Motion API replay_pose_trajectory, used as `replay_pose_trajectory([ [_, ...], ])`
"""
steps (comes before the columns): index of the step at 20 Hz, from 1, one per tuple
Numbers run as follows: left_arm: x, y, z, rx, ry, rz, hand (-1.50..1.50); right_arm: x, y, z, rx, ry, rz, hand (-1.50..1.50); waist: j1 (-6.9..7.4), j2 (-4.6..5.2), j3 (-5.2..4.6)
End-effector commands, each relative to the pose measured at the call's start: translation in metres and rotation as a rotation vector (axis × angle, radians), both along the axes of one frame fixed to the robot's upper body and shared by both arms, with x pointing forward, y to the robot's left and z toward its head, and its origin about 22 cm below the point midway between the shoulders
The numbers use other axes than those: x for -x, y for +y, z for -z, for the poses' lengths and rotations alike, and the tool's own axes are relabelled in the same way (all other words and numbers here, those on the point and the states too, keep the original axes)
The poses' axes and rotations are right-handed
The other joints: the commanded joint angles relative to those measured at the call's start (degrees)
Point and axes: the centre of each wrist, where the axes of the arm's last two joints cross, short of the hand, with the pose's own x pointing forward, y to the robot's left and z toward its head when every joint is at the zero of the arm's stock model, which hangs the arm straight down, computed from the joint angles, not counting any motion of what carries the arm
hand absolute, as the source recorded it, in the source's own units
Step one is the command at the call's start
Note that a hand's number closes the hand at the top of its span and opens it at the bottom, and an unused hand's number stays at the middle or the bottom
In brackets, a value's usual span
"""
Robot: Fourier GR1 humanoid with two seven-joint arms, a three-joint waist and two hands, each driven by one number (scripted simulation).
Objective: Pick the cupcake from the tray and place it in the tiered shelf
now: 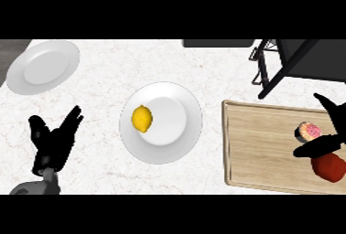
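The surface [101, 109] lies bare between the two plates and between the middle plate [177, 137] and the wooden tray [263, 151], leaving open lanes there. A lemon [141, 118] sits on the middle plate's left side. The second plate [44, 67] fills the far left corner. The dark shelf frame [280, 64] stands at the far right, its legs close behind the tray. On the tray's right edge, the right hand [327, 144] crowds a cupcake [310, 131] and a red item [330, 167]. The left hand [52, 141] rests open at lower left.

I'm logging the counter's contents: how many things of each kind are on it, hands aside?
Plates: 2 (empty one, one with the lemon)
Lemon: 1
Cupcake: 1
Red item, unidentifiable: 1
Wooden tray: 1
Tiered shelf: 1
Total: 7
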Motion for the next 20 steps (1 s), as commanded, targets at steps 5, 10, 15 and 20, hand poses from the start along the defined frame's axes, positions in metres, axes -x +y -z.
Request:
replay_pose_trajectory([
  [5, 0.024, -0.007, 0.019, 0.032, 0.057, 0.004, 0.00, -0.003, -0.020, 0.022, -0.034, -0.045, -0.018, -1.50, -0.04, 0.28, -0.41],
  [10, -0.004, -0.018, 0.013, 0.051, 0.054, 0.029, 0.00, -0.020, -0.010, 0.042, -0.017, -0.045, -0.030, -1.50, -0.07, 0.37, -0.41],
  [15, -0.004, -0.012, 0.002, 0.023, 0.037, 0.025, 0.00, -0.012, -0.004, 0.048, 0.089, 0.185, -0.324, 1.50, 0.44, 0.56, -0.40],
  [20, 0.008, -0.007, 0.003, 0.042, 0.040, -0.005, 0.00, -0.009, 0.005, 0.066, -0.072, 0.022, -0.272, 1.50, -0.07, 0.29, -0.40],
])
